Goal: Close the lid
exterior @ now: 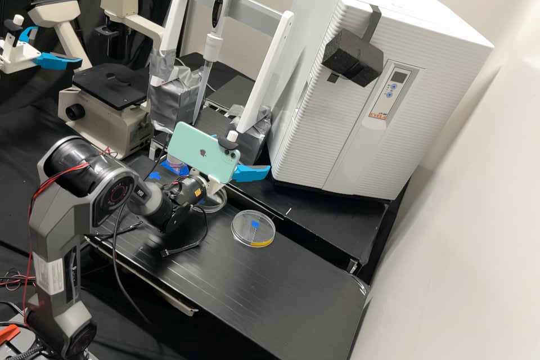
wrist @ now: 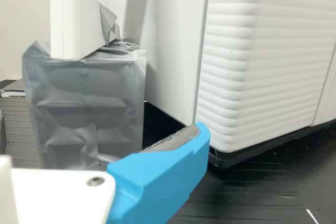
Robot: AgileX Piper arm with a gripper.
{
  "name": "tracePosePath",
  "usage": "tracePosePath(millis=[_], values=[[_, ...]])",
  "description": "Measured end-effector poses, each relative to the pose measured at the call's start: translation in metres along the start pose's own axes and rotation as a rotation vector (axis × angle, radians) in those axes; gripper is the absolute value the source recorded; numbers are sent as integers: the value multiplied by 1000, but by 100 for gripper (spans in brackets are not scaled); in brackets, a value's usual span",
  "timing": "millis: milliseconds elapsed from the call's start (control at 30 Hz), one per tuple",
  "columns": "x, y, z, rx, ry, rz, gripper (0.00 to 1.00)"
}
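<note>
End effector (exterior: 247, 161), fingers wide, visible pad bare, above worktop (exterior: 292, 292).
Lid, probably the clear round piece (exterior: 218, 208) near the yellow-tinged dish (exterior: 253, 229): likely light, stiff, slippery, brittle; best gripped gently at opposite rims.

The white cabinet with a ribbed front (wrist: 252, 66) stands on the black table (wrist: 241, 198). Beside the cabinet is a block wrapped in silver-grey tape (wrist: 84, 108), with a white upright post (wrist: 76, 14). Before the cabinet's lower corner is one bright blue curved finger (wrist: 157, 177) of the white claw (exterior: 250, 172), its grey pad (wrist: 176, 139) bare.
</note>
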Motion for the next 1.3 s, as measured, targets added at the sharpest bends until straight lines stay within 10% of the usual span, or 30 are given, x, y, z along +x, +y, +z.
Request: tracePosePath(millis=[500, 867, 1300], values=[[-25, 7, 17, -14, -25, 19, 100], [-94, 52, 47, 52, 4, 209, 100], [-125, 60, 74, 69, -105, 224, 100]])
